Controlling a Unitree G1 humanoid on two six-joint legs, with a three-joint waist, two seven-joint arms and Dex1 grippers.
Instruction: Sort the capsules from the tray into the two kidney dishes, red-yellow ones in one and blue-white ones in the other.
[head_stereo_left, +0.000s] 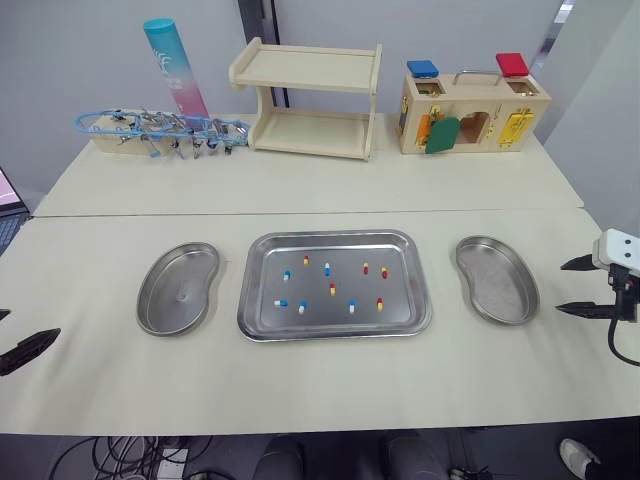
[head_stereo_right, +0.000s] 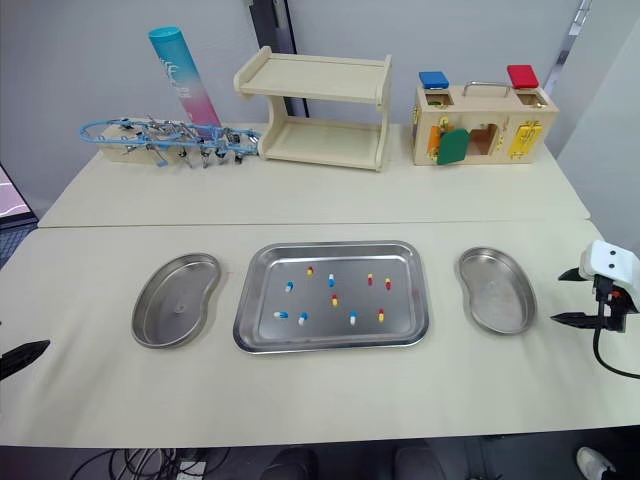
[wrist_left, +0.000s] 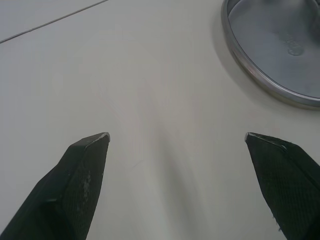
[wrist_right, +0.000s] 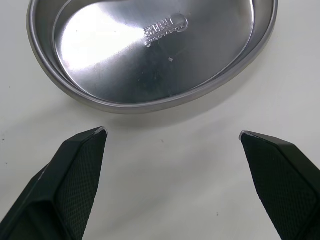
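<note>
Step in hand: judged to be the first pick, since both dishes lie empty and every capsule is in the tray.
Tray: the rectangular steel tray is set mid-tabletop, between the two dishes.
Capsules: five red-yellow capsules and five blue-white capsules are scattered singly over the tray floor, mixed together and mostly apart.
Dishes: the left steel kidney dish and the right steel kidney dish are placed just beside the tray's short sides.
Left hand: the left hand is held wide open with nothing in it, low over the cream tabletop, outboard of the left dish.
Right hand: the right hand is likewise spread wide and empty, outboard of the right dish.
Approach: one colour is best assigned to each dish, and each hand is best sent to the capsules on its own side of the tray.
Grip: the opening should be narrowed before descent and each capsule is best pinched across its short axis.
Risk: smooth capsules are likely to roll or skid on steel if nudged.
</note>
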